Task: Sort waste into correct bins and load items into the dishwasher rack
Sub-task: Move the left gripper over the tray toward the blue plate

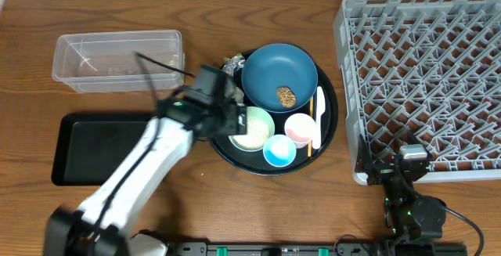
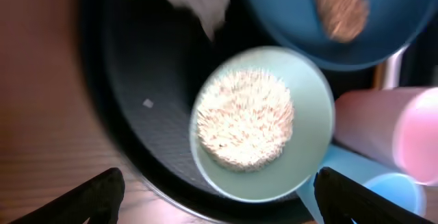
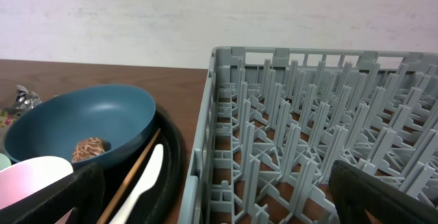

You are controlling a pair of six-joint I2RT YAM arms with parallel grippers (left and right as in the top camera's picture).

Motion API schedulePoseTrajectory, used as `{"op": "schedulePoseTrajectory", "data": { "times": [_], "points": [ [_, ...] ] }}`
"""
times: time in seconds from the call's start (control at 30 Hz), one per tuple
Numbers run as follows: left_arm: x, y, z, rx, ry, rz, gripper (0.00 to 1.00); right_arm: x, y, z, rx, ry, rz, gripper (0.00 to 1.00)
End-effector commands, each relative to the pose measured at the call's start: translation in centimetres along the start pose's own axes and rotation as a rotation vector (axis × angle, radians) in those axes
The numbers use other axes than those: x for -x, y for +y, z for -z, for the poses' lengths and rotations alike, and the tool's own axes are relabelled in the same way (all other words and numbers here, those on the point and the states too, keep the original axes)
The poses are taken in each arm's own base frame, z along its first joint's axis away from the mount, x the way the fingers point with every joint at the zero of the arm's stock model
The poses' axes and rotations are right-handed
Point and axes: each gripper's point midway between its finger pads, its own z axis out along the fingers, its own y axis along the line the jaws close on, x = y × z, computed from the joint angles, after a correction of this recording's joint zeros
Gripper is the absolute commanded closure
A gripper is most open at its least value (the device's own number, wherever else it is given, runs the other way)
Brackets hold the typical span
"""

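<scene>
At 9 o'clock on the worktop point(image 1: 31, 201) the tub point(image 1: 117, 60) and black tray point(image 1: 94, 148) are seen, well apart from the rest. The left pincer point(image 2: 226, 200) is spread wide and empty above the bowl point(image 2: 263, 125), which sits at 7 o'clock on the round tray point(image 1: 235, 153), with the plate point(image 1: 279, 76) just beside it at 1 o'clock, the pink cup point(image 1: 300, 128) at 3 and the blue cup point(image 1: 279, 151) at 5. The bowl is judged stiff, light and smooth-walled. Its heap of grains point(image 2: 245, 120) is loose and would be spilled by any tilt, so the rim away from the cups is best taken, and the bowl kept level. At 3 o'clock the rack point(image 1: 423, 76) is seen with nothing in it. At its 6 o'clock edge the right pincer point(image 1: 412, 160) is wide open and empty.
</scene>
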Motion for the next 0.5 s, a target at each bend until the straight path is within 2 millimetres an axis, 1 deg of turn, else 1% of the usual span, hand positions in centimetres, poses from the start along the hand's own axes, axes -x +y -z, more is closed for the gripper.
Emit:
{"op": "schedulePoseTrajectory", "data": {
  "times": [0.0, 0.07, 0.17, 0.23, 0.3, 0.37, 0.43, 0.47],
  "points": [
    [1.6, -1.0, 4.0, -0.078, -0.093, -0.137, 0.10, -0.2, -0.1, 0.0, -0.003, 0.006, 0.010, 0.01],
    [0.8, -1.8, 5.3, -0.132, -0.095, -0.247, 0.10, -0.2, -0.1, 0.0, -0.003, 0.006, 0.010, 0.01],
    [-1.2, -2.6, 6.4, -0.193, -0.054, -0.350, 0.10, -0.2, -0.1, 0.0, -0.003, 0.006, 0.010, 0.01],
    [-2.6, -2.6, 6.5, -0.208, -0.002, -0.376, 0.10, -0.2, -0.1, 0.0, -0.003, 0.006, 0.010, 0.01],
    [-3.2, -2.0, 6.1, -0.188, 0.027, -0.366, 0.10, -0.2, -0.1, 0.0, -0.003, 0.006, 0.010, 0.01],
    [-3.4, -1.5, 5.7, -0.164, 0.037, -0.362, 0.10, -0.2, -0.1, 0.0, -0.003, 0.006, 0.010, 0.01],
    [-3.4, -1.4, 5.5, -0.162, 0.043, -0.360, 0.09, -0.2, -0.1, 0.0, -0.003, 0.006, 0.010, 0.01],
    [-3.4, -1.4, 5.5, -0.163, 0.042, -0.357, 0.02, -0.2, -0.1, 0.0, -0.003, 0.006, 0.010, 0.01]
  ]
}}
